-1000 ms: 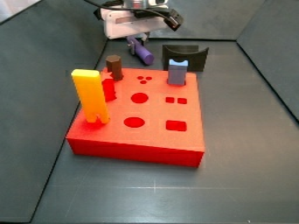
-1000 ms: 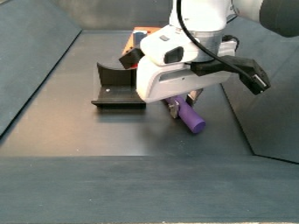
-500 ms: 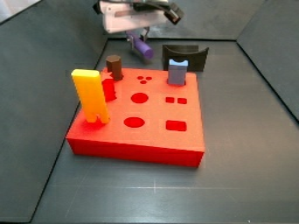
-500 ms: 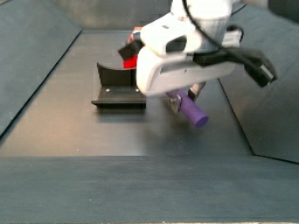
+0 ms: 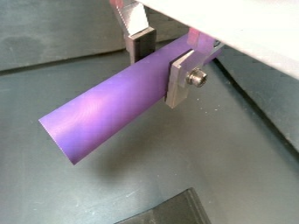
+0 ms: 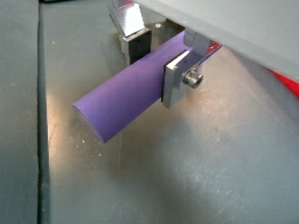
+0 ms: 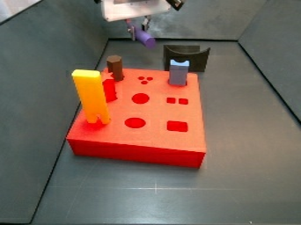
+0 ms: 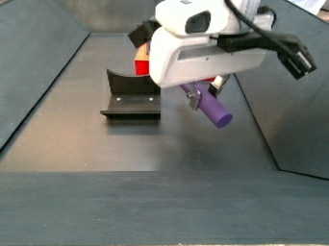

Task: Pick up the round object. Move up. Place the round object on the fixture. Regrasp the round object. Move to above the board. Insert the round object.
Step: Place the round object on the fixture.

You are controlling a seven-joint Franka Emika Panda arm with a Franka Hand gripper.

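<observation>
The hand (image 5: 162, 63) pinches the long smooth purple cylinder rod (image 5: 111, 118) off-centre (rigid, probably slick), most of it jutting beyond its fingers.

Both wrist views are looking down close at the gripper (image 5: 160, 63) holding the round object (image 6: 128, 87). Both side views are watching the fixture (image 7: 188, 54) from farther off, from opposite ends.

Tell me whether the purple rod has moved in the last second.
Yes. The purple rod, clamped in the gripper, has risen: in a side view it was level with the fixture top, and now hangs clearly above it.
</observation>
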